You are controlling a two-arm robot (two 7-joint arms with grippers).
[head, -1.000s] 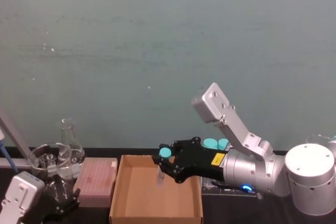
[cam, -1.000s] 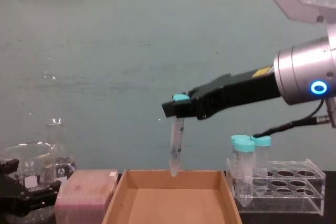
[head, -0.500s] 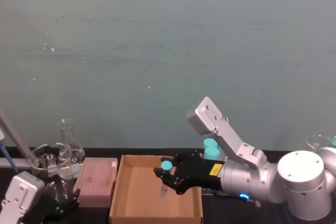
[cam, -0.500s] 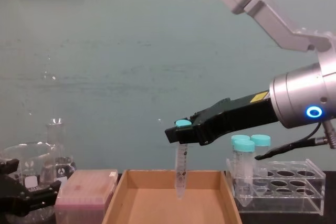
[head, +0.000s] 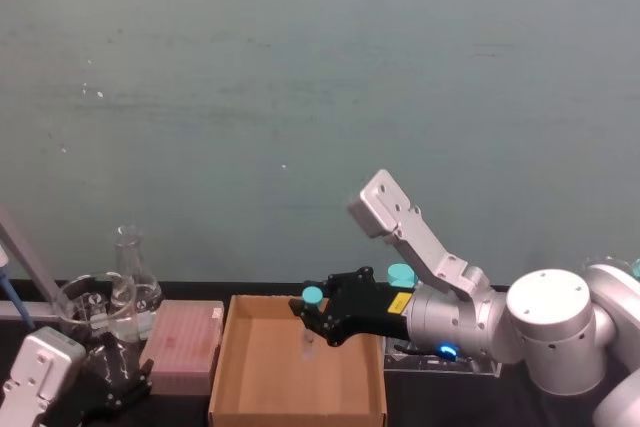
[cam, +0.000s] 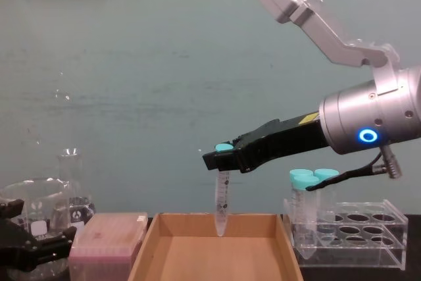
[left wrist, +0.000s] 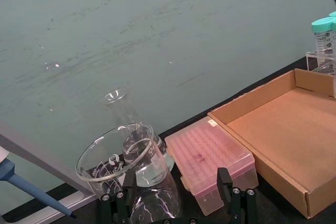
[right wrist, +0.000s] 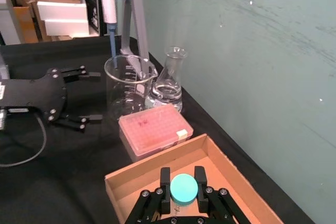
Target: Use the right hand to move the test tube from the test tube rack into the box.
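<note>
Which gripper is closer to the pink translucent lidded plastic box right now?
Left. The open left gripper is low, just beside the pink plastic box, apart from it. The right gripper is farther, holding the slim clear test tube over the brown cardboard tray.

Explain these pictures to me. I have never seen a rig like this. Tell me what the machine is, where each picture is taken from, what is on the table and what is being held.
This is a two-armed robot at a lab bench. Two pictures come from cameras on its head and chest, looking forward. The other two come from a camera on each wrist. The right hand, black on a silver arm, is shut on the test tube just under its teal cap, holding it upright over the cardboard box. To the right stands the clear test tube rack with fatter capped tubes in it. Left of the box are a pink box, a flask and a beaker. The left hand sits open near the beaker, idle.
</note>
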